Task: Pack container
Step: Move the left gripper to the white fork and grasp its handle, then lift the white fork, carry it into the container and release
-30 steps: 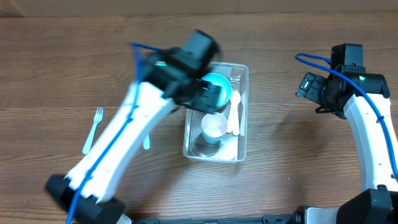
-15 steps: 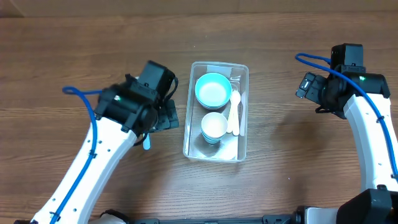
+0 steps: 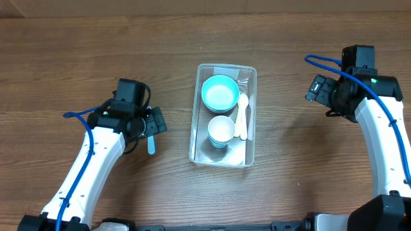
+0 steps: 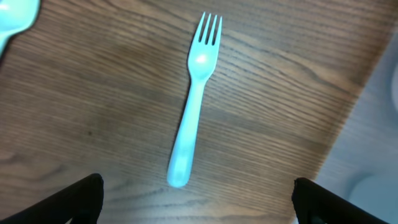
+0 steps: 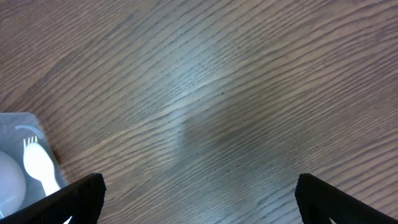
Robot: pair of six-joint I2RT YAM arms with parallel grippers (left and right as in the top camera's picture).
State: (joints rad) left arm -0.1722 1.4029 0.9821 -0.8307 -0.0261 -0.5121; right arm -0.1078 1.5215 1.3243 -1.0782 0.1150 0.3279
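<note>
The clear container (image 3: 250,146) stands at the table's middle, holding a teal bowl (image 3: 220,93), a white cup (image 3: 221,130) and a white utensil (image 3: 242,115). My left gripper (image 3: 153,123) hangs left of the container, open and empty. In the left wrist view a teal fork (image 4: 194,99) lies on the wood, its handle end just ahead of the open left gripper (image 4: 199,202). The teal fork (image 3: 151,146) shows below that gripper. My right gripper (image 3: 318,88) is open over bare wood right of the container; in the right wrist view, a container corner (image 5: 15,134) and white fork (image 5: 38,165) lie left of it (image 5: 199,202).
Brown wood-grain table (image 3: 302,160) all round. Part of a second teal fork's head (image 4: 15,15) shows at the top left corner of the left wrist view. The left arm's white link (image 3: 90,167) covers the table's left part in the overhead view.
My left arm has swung from above the container to the table on its left and lowered over the teal fork. The right arm has not moved.
</note>
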